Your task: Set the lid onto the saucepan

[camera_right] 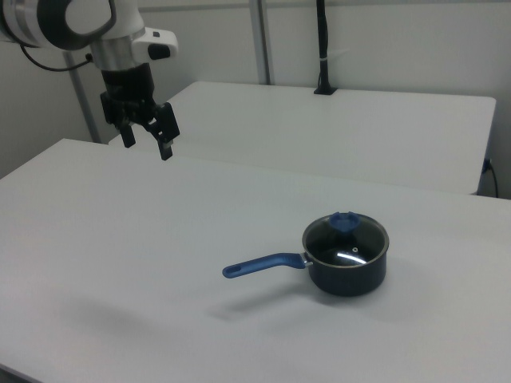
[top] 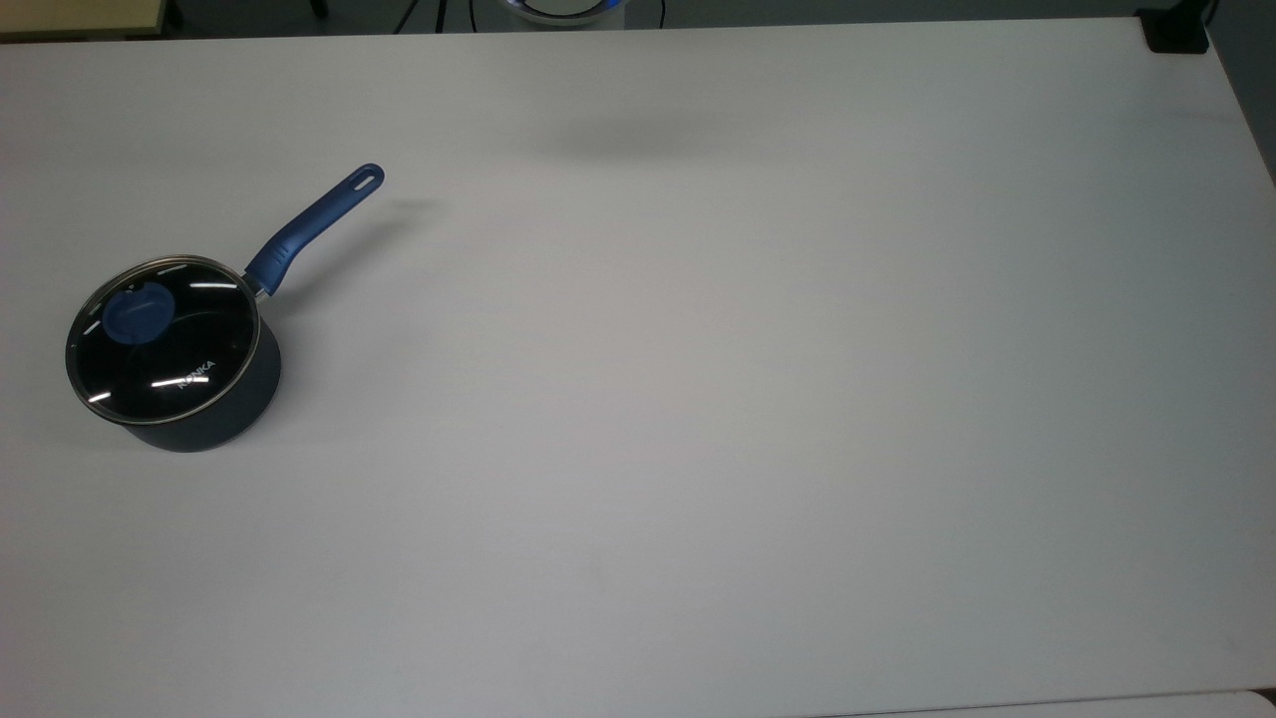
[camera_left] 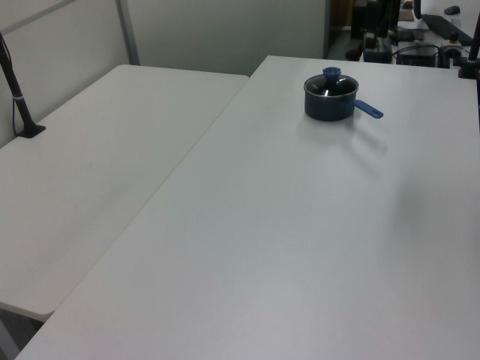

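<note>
Gripper (camera_right: 147, 139) raised, pointing down, fingers apart, empty.

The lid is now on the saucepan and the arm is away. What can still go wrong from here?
1. The lid seems to sit level on the saucepan, but the rim seating cannot be checked all round; it may be slightly off.
2. The handle sticks out over the table; an arm passing low might knock it.
3. The gripper hangs high with jaws open, so little risk there.

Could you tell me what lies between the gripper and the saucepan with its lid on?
Nothing: in the right view the gripper hangs open above the white table, and bare tabletop alone separates it from the saucepan and its lid.
</note>
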`<state>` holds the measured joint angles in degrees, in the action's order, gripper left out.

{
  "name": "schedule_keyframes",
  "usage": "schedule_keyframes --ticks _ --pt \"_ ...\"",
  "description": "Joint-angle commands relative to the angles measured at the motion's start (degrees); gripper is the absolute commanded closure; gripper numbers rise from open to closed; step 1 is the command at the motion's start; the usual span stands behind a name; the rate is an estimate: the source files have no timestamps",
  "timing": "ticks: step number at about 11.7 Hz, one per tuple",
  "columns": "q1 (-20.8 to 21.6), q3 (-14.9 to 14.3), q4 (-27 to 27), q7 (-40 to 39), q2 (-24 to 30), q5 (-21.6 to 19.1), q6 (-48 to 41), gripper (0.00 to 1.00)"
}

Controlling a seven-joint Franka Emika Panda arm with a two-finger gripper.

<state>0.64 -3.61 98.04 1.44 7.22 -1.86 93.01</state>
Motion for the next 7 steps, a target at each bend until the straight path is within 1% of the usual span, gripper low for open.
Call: schedule_keyframes --ticks 1,2,3,4,7 --pt "1.0 -2.1 0.6 -6.4 -1.6 0.3 2.6 0.0" --pt "-1.0 -0.6 -0.1 -6.4 -2.5 0.3 2.6 0.0" --pt "-3.4 1.6 -0.3 -6.1 -2.7 0.2 2.7 0.0" --pt "-4.2 1.9 -0.4 -5.9 -2.6 -0.4 2.8 0.0" --pt "-4.0 1.9 -0.4 -5.8 -2.6 -0.3 2.9 0.0"
